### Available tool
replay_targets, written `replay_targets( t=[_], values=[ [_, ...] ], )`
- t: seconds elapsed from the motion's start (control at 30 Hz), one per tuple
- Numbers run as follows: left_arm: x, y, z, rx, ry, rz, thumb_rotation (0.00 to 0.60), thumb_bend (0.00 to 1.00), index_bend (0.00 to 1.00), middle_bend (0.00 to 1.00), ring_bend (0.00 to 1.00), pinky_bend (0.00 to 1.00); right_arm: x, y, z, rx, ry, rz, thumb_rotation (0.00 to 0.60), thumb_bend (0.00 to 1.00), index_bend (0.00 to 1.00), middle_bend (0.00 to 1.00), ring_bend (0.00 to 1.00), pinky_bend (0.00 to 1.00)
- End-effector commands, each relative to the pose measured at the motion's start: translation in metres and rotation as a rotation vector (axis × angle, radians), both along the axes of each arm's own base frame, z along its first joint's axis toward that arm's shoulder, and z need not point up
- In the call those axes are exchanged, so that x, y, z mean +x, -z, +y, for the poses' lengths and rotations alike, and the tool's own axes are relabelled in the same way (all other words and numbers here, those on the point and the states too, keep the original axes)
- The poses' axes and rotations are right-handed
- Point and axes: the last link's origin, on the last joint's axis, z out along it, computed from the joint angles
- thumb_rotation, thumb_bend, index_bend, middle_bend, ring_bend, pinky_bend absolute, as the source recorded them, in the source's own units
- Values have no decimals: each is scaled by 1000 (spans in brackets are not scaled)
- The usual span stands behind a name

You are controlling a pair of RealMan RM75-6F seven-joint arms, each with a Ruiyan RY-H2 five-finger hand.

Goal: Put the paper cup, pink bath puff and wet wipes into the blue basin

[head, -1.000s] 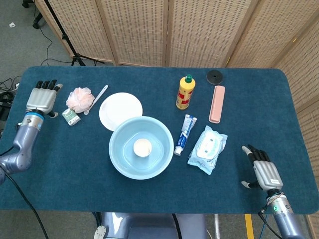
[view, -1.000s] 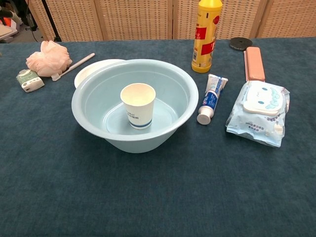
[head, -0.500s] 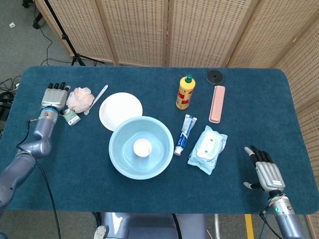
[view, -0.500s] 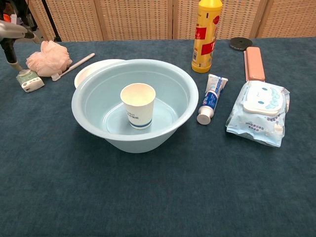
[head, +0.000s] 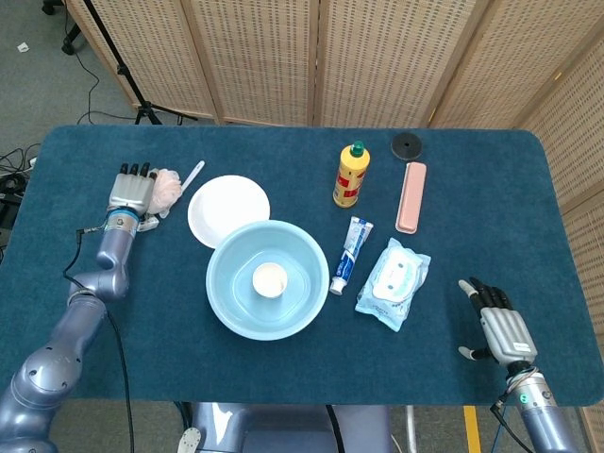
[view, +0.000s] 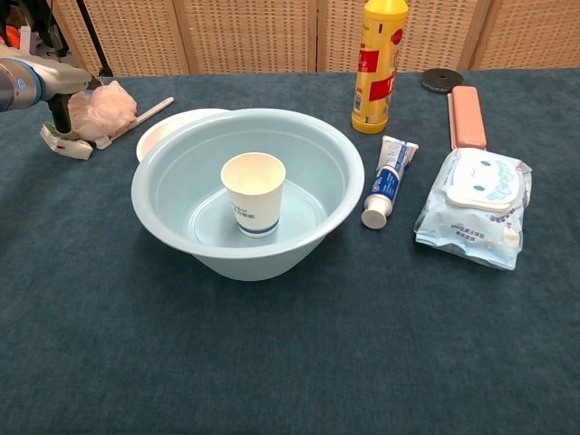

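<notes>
Basin [head: 226,302] of pale blue sits near the middle of the dark teal surface [head: 491,189], and everything else is placed from it. Standing upright on its floor, mouth up, is the paper cup [head: 270,279], white with a blue band low on its wall in the chest view. To the basin's far left lies the pink bath puff [head: 167,187], a ruffled ball with no clear long axis; the left hand [head: 131,192] lies over its left part, fingers [head: 139,171] pointing away from the robot, and whether they grasp the puff or only rest against it I cannot tell. A small white and green packet [view: 68,145] shows just below that hand in the chest view. A white toothbrush [head: 191,174] lies beside the puff, slanting toward the back edge, and a white plate [head: 226,203] touches the basin's far left rim. To the basin's right a toothpaste tube [head: 347,253] lies with its cap toward the robot, and just beyond it the wet wipes [head: 394,283] lie flat, long axis running diagonally from near left to far right, lid face up. Behind the basin to the right stand a yellow bottle [head: 351,175], a pink case [head: 411,196] lying lengthwise front to back, and a black disc [head: 406,145]. Far right and nearer the robot, the right hand [head: 497,326] is held just above the surface, fingers spread and holding nothing.
</notes>
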Motion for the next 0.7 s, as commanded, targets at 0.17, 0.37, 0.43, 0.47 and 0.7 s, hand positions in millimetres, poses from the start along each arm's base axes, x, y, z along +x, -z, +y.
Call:
replay_targets(
  t=[0.17, 0.37, 0.43, 0.47, 0.7],
  values=[
    [16, 2, -1, 111, 121, -9, 600, 328, 493, 232, 186, 278, -1, 1, 0, 4, 2, 1, 600, 53, 30, 0, 0, 0],
    [12, -1, -3, 122, 133, -7, 600, 370, 730, 381, 316, 373, 2, -1, 1, -3, -9, -6, 600, 53, 30, 0, 0, 0],
    [11, -5, -3, 134, 145, 0, 600, 380, 769, 407, 343, 385, 3, -2, 1, -5, -14, -9, 600, 53, 30, 0, 0, 0],
    [12, -7, -3, 141, 151, -1, 600, 384, 772, 410, 345, 385, 3, -2, 2, -5, -15, -9, 600, 53, 30, 0, 0, 0],
    [26, -34, 5, 227, 241, -44, 600, 397, 798, 441, 372, 403, 7, -2, 3, 0, -28, -15, 600, 53, 30, 0, 0, 0]
  ],
)
